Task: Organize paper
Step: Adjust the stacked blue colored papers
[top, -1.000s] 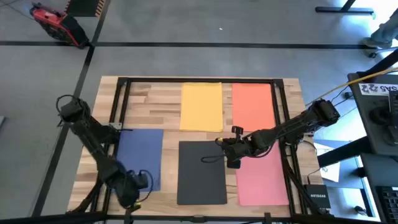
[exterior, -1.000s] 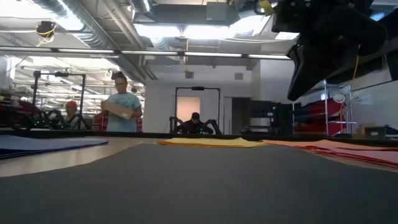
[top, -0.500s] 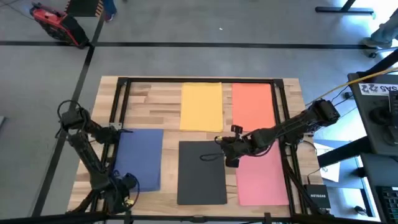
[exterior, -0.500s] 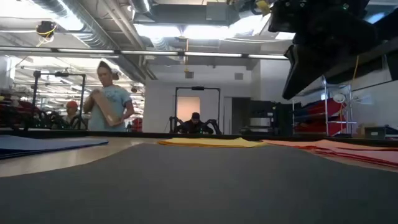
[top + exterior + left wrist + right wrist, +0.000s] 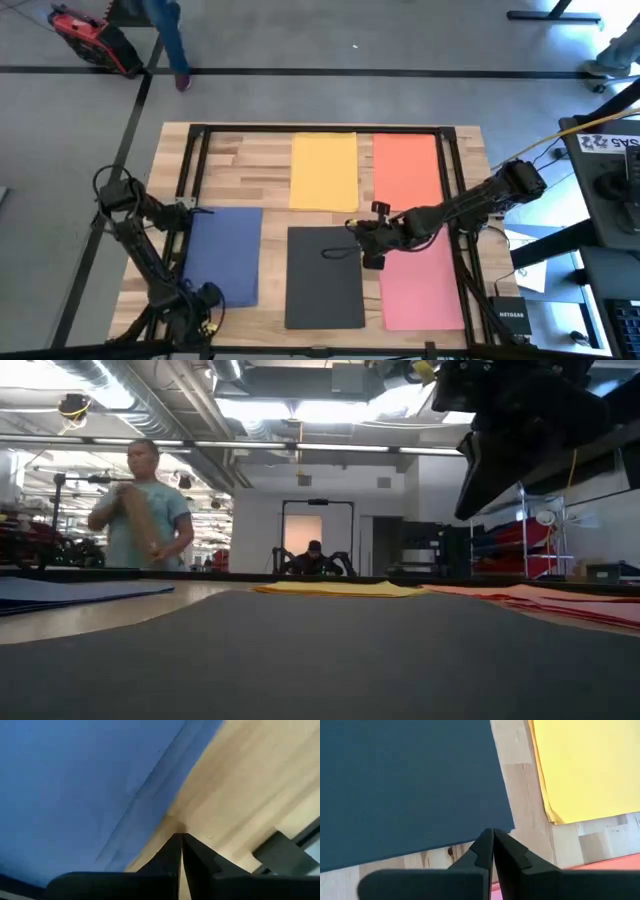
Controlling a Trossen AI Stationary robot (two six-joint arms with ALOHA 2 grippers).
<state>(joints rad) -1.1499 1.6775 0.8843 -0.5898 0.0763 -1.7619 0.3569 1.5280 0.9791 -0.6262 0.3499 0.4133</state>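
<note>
Five stacks of paper on the pale wooden table (image 5: 240, 160). Yellow paper (image 5: 323, 172) at far centre, orange paper (image 5: 407, 170) just beside it toward the right. Blue paper (image 5: 225, 255) at near left, dark grey-black paper (image 5: 323, 276) at near centre, pink paper (image 5: 422, 285) at near right. All lying flat, apart from one another, bare wood between them.

Right gripper (image 5: 372, 252) stretched in from the right side, above the gap between the dark sheet's far right corner and the pink sheet. Fingers pressed together to a thin seam in the right wrist view (image 5: 493, 842), nothing held between them. Same view: dark sheet's corner (image 5: 410, 785) just ahead of the tips, yellow sheet (image 5: 585, 767) beyond a strip of wood, a sliver of red-pink edge (image 5: 600, 862) off to one side.

Left gripper (image 5: 205, 310) folded back at the table's near left edge, just beside the blue sheet's near corner. Fingers closed tip to tip in the left wrist view (image 5: 179, 851), empty. Blue sheet (image 5: 85, 785) filling most of that view, wood alongside.

Low view: dark sheet (image 5: 320, 660) filling the foreground, yellow (image 5: 335, 588) and pink (image 5: 560, 600) edges behind, blue (image 5: 70, 592) at the left. Right arm's dark bulk hanging overhead. A person (image 5: 140, 510) in a light blue shirt standing in the room beyond, carrying something brown.
</note>
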